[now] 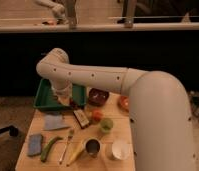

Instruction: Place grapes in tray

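- Stretching across the view from the right, the robot's white arm [118, 82] is bending at its elbow above the worktop's far left corner and dropping toward the tray.
- Carrying everything, the light wooden worktop [58, 135] is sitting in front of a dark cabinet front.
- Lying at the far left corner of the worktop, the green tray [43, 97] is showing its raised sides; the arm's lower end is covering part of its right half.
- Hanging at the arm's lower end over the tray's near right edge, the tool [68, 101] is staying mostly hidden by the wrist; its fingers are closed, and a small dark thing at its tip is looking like the grapes [73, 104], though this cannot be told for sure.
- Sitting right of the tray, a dark bowl [98, 96] is standing near an orange bowl [124, 103] that is peeking out beside the arm.
- Lying near the worktop's left side, a grey cloth [54, 121] is resting above a blue sponge [35, 144].
- Standing at the near edge, a white cup [120, 149] is sitting just right of a metal cup [92, 147].
- Sitting mid-worktop, a light green cup [106, 124] is resting just beside an orange fruit [96, 116], with a dark packet [82, 118] to their left.
- Lying near the front, a green vegetable [49, 148], a fork [66, 144] and a banana [77, 154] are pointing roughly the same way.
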Motion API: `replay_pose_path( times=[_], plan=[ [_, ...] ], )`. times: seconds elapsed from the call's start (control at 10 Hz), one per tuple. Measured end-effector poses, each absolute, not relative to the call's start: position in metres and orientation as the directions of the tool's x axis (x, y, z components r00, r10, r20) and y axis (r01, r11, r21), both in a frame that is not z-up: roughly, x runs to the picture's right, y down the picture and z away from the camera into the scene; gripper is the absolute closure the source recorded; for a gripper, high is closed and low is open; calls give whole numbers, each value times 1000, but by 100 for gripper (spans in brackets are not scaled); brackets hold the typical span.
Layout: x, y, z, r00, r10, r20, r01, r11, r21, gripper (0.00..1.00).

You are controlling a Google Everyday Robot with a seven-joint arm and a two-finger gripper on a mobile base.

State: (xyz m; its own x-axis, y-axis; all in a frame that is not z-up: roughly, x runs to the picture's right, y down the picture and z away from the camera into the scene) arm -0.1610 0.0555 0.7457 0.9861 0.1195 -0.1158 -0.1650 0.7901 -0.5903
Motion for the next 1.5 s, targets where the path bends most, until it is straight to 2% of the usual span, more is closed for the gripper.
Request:
replay_pose_path(
  times=[0.6, 1.5],
  plan=[
    [-195, 47, 796, 989, 56, -138, -131, 769, -626, 100],
    [-192, 25, 868, 982, 51, -183, -162, 729, -666, 100]
  ],
)
